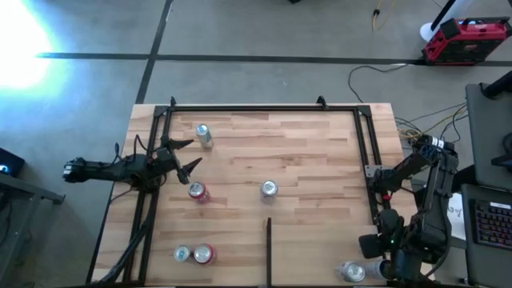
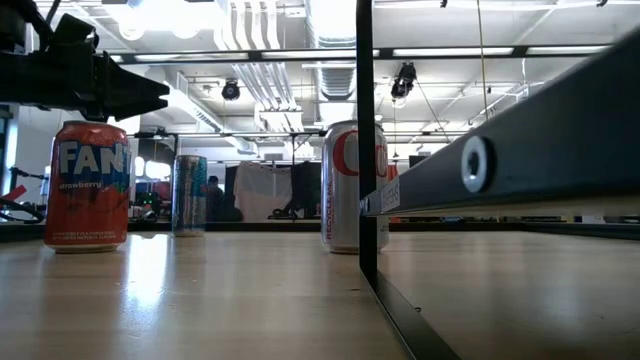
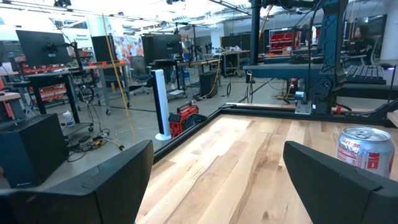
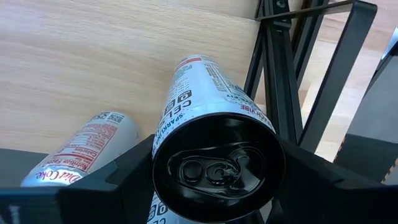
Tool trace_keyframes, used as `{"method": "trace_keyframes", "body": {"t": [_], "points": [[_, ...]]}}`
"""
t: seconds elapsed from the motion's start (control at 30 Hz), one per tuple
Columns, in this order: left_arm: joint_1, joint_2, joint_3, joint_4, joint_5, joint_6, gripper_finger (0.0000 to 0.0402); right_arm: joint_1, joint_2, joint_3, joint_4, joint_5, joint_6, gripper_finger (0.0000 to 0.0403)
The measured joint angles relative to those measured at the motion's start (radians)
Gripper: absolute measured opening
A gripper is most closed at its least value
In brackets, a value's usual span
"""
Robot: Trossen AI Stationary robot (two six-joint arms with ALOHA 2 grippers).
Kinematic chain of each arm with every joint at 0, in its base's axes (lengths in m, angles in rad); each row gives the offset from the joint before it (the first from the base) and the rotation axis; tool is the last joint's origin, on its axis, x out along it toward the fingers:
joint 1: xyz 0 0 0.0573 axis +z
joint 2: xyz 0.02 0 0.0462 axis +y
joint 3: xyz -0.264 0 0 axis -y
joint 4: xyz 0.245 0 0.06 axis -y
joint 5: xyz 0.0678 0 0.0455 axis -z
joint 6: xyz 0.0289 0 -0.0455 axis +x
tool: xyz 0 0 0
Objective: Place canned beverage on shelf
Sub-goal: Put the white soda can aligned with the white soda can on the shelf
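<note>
The slim white can (image 4: 214, 140) is sitting clamped between the fingers of the right claw (image 4: 217, 186), at the shelf's (image 1: 312, 160) near right corner, just inside the black frame. A Diet Coke can (image 4: 78, 155) is lying beside it. The left claw (image 1: 186, 156) is hovering wide open, empty, over the shelf's left side near a red can (image 1: 198, 192).

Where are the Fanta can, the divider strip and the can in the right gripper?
Fanta can (image 2: 87, 185), low view, on its red label.
Divider strip (image 1: 269, 250), high view, mid-length of the strip.
Celsius can (image 4: 219, 163), right wrist view, on its black top, between the right gripper's fingers.
</note>
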Motion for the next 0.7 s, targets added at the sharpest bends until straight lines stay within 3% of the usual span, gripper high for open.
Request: {"method": "trace_keyframes", "body": {"t": [0.7], "points": [[0.000,0.000,0.000,0.000,0.000,0.000,0.0343,0.000,0.000,0.000,0.000,0.015,-0.014,0.0270]]}}
